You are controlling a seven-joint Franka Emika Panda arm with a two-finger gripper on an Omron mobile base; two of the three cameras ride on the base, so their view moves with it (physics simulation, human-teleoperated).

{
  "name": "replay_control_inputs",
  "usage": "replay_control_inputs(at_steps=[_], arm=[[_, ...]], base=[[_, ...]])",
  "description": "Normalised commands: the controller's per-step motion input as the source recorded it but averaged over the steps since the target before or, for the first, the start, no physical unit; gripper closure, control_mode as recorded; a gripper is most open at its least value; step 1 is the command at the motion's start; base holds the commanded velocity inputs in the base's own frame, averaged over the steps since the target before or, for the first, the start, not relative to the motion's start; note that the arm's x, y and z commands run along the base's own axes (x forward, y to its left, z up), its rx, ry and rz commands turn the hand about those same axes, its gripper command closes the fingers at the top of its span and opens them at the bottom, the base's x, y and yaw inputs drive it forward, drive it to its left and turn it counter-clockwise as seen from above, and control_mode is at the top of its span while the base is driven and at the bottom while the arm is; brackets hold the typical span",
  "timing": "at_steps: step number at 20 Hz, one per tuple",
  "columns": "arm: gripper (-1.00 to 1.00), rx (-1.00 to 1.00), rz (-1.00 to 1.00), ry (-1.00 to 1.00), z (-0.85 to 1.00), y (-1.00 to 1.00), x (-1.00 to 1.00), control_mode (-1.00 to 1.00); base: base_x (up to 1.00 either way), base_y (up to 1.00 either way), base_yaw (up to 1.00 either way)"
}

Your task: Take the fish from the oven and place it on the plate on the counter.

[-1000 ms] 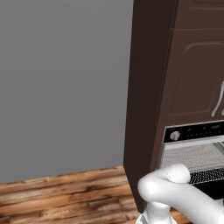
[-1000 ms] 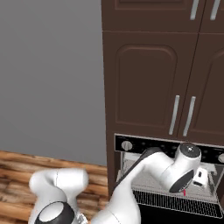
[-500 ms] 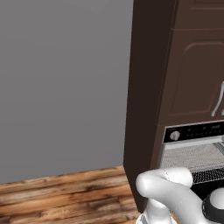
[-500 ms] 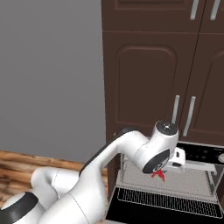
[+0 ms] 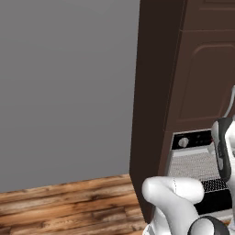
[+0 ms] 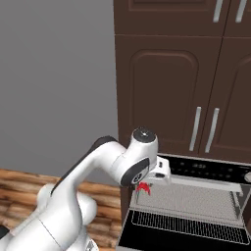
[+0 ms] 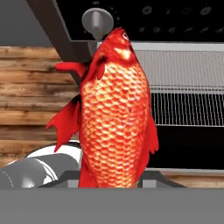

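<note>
The pincer [image 6: 145, 185] was clamped on the fish [image 7: 116, 118], which hung just in front of the oven [image 6: 196, 201] at the upper left corner of its opening, clear of the wire rack [image 6: 188, 225]. In the hand view the fish stood up between the finger tips, gripped low near the tail with most of its body sticking out past them, so I judged it could swivel or slip free on a fast swing. Beyond it, the oven's door [image 6: 181, 238] lay open and flat below, and the silver knob [image 7: 97, 19] and black control panel [image 6: 208, 169] sat just behind the fish; a careless turn might clip them. Neither plate nor tabletop was in sight, so a long carry seemed ahead.
</note>
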Motion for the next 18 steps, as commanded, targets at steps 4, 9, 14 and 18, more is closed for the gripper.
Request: replay_control_inputs(at_steps=[4,9,14,18], arm=[[1.0,-0.04,0.0,0.08,0.04,1.0,0.01,-1.0],[1.0,-0.03,0.0,0.1,0.24,1.0,0.0,-1.0],[1.0,-0.01,0.0,0.05,0.45,0.86,0.0,-1.0],[1.0,0.0,0.0,0.0,0.38,0.38,-0.07,-1.0]], base=[[0.0,0.0,0.0],[0.0,0.0,0.0],[0.0,0.0,0.0],[0.0,0.0,0.0]])
